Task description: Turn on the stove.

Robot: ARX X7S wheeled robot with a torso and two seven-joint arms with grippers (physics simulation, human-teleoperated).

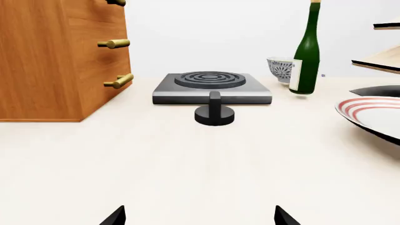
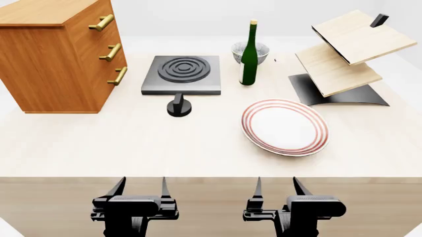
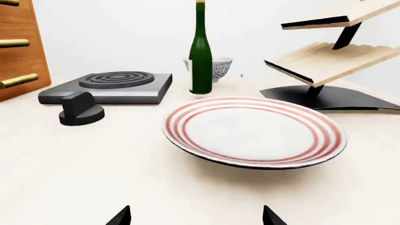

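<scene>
Nearest the head camera, the left gripper (image 2: 140, 190) and the right gripper (image 2: 275, 190) hang at the near edge of the counter (image 2: 132, 148), each with its fingers spread apart and released, grasping nothing; in both wrist views only the dark finger tips show, parted, over bare counter. Outward from the left fingers, straight ahead and well apart from them, stands the knob (image 2: 179, 107), a small black round base with an upright grip ridge on top. In the left wrist view the knob (image 1: 214, 111) sits almost dead centre between the finger tips, and its ridge runs toward the stove and away from the robot, so it presents edge-on to that arm. Just behind the knob lies the stove (image 2: 181, 74), a flat dark grey slab with a ringed burner, near the wooden drawer cabinet (image 2: 56, 57) on its left. From the right fingers the knob (image 3: 80, 110) lies off to the left, and the red-ringed plate (image 2: 285, 126) sits between that arm and its way forward. A green bottle (image 2: 249, 54) and a patterned bowl (image 2: 252, 49) stand to the right of the stove, clear of the knob. The left arm seems the nearer and better lined up, so a straight reach forward, closing across the ridge and then twisting, looks like the likely move; nothing of the task appears done yet.
</scene>
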